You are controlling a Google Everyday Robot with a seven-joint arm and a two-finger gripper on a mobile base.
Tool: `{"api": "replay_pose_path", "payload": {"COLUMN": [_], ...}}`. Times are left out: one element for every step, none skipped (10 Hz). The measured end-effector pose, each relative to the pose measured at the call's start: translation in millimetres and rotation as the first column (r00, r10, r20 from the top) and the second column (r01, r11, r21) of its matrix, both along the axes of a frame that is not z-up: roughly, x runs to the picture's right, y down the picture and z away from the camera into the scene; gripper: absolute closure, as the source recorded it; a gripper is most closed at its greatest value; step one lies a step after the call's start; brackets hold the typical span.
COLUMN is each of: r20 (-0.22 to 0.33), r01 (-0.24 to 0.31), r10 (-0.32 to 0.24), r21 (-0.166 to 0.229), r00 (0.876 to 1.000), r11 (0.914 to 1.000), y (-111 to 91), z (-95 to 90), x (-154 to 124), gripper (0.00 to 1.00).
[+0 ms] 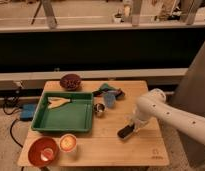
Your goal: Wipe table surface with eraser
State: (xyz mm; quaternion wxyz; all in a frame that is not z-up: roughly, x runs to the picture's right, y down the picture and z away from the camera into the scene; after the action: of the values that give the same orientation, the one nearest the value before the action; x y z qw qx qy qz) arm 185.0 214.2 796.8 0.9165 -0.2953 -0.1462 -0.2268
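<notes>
The table surface (103, 146) is a light tan wooden top in the middle of the camera view. The eraser (124, 132), a small black oblong block, lies flat against the wood right of centre. My gripper (131, 125) comes down on it from the white arm (166, 112) at the right and is shut on the eraser's upper end, pressing it to the table.
A green tray (85, 124) holding a pale flat piece (57, 102) fills the table's left half. Behind it is a dark round bowl (71, 81), and to its right are a teal-and-black object (109, 91), a blue cup (110, 100) and a small metal cup (99, 109). At front left stand a red bowl (43, 151) and an orange cup (67, 143).
</notes>
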Motion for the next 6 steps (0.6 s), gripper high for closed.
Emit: {"api": "replay_pose_path", "payload": {"r20": [0.004,0.015,0.032,0.053,0.083,0.101], "r01": [0.003,0.014,0.028,0.044,0.065,0.072], "r10": [-0.003,-0.014,-0.028,-0.044,-0.065,-0.072], "r21": [-0.001,-0.003,-0.004,-0.002,0.003,0.007], "r00": [1.0,1.0,0.999,0.998,0.994,0.992], "r11": [1.0,0.9999,0.9996,0.999,0.9979,0.9974], "y": [-2,-4,-4,-6,-6,-7], "z": [6.4,11.5,15.6,18.2,20.5,20.9], "x": [-4,-12,-24,-38,-58,-69], "gripper": [1.0,1.0,1.0,1.0,1.0,1.0]}}
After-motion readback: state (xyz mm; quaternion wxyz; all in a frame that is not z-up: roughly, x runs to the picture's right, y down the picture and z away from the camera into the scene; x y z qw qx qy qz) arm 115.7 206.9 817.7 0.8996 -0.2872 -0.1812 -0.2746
